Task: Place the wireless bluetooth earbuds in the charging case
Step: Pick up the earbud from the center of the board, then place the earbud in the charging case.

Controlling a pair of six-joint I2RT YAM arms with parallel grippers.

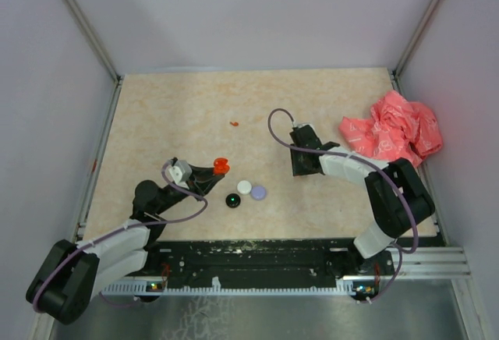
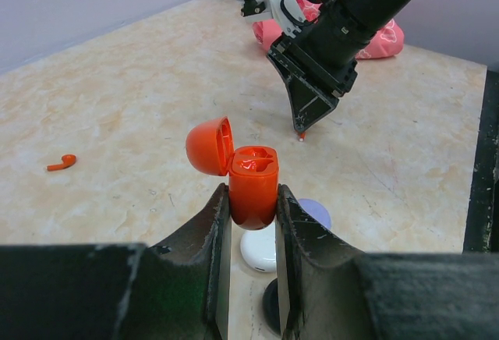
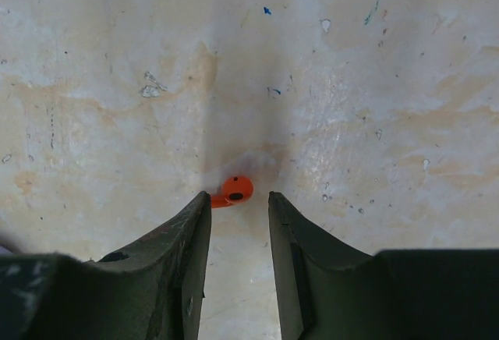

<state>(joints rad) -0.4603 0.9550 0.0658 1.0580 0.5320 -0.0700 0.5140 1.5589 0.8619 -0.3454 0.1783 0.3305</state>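
Observation:
My left gripper (image 2: pixel 252 198) is shut on an orange-red charging case (image 2: pixel 253 188), upright with its lid (image 2: pixel 209 146) flipped open to the left; from above the case (image 1: pixel 221 165) sits left of centre. My right gripper (image 3: pixel 238 200) points down at a slant to the table with its jaws narrowly apart. An orange earbud (image 3: pixel 233 191) lies on the table between its fingertips, its stem against the left finger (image 3: pixel 199 215), and it is not clamped. In the top view, the right gripper (image 1: pixel 298 170) stands right of the case. A second orange earbud (image 1: pixel 234 123) (image 2: pixel 61 162) lies alone farther back.
A white disc (image 1: pixel 245 187), a lilac disc (image 1: pixel 259 193) and a black disc (image 1: pixel 232 200) lie just in front of the case. A crumpled pink-red bag (image 1: pixel 394 128) sits at the right edge. Grey walls enclose the table on three sides.

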